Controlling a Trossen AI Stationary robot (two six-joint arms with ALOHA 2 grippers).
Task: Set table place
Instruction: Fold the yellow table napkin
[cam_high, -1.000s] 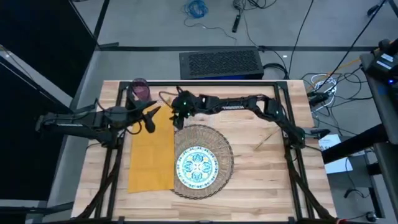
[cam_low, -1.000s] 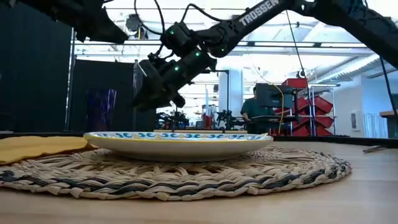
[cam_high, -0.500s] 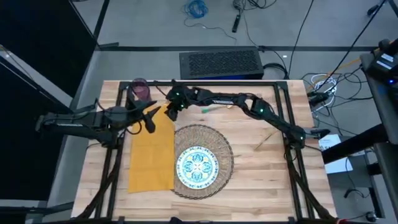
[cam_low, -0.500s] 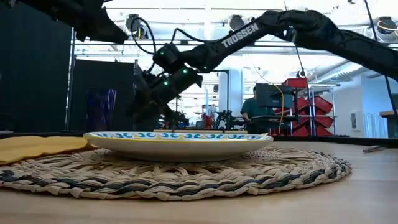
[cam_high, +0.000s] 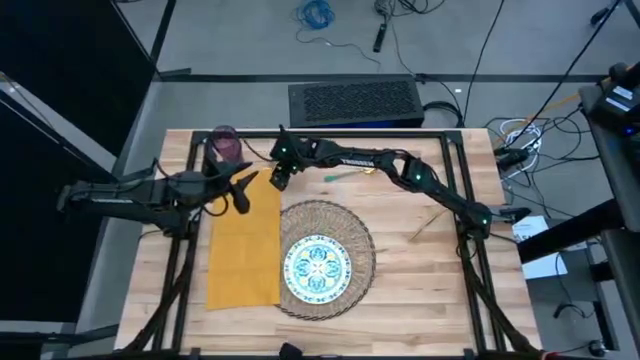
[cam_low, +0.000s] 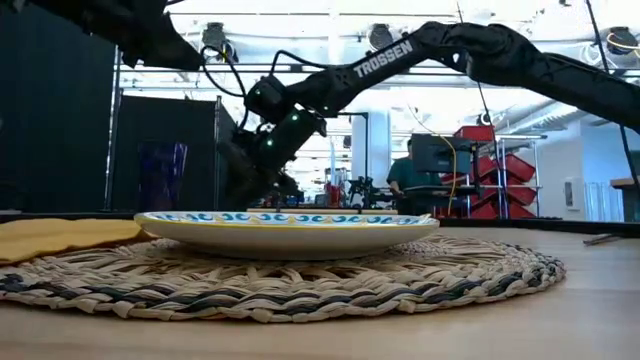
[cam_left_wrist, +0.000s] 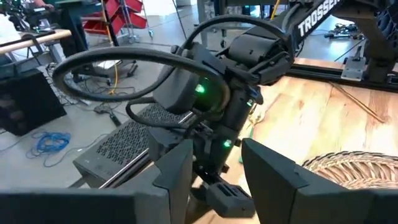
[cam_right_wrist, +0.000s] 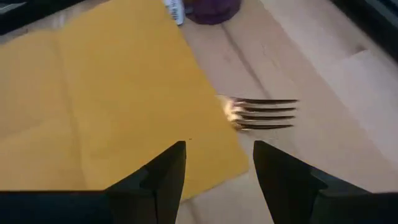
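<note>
Nearest in the low view lies the straw placemat (cam_low: 300, 275), with the plate (cam_low: 285, 228) sitting flat on its middle and the yellow napkin (cam_low: 60, 238) spread on the table (cam_high: 420, 290) just beside it, on the left arm's side. Above the far corner of that napkin hangs the right gripper (cam_high: 277, 180), its fingers parted and holding nothing. In its wrist view a fork (cam_right_wrist: 261, 114) shows ahead of the fingers, tines out on the bare wood and the handle apparently tucked under the cloth's edge (how much is covered cannot be told). The left gripper (cam_high: 243, 192) waits over the napkin's far end, also spread open and empty. Farther back stands the purple cup (cam_high: 226, 143), near the table's far rail.

The fork looks thin, stiff, light and smooth, so it will likely slide under a careless pinch; the neck just behind the tines seems the best hold, taken across its width. The soft napkin may drag along if caught.
</note>
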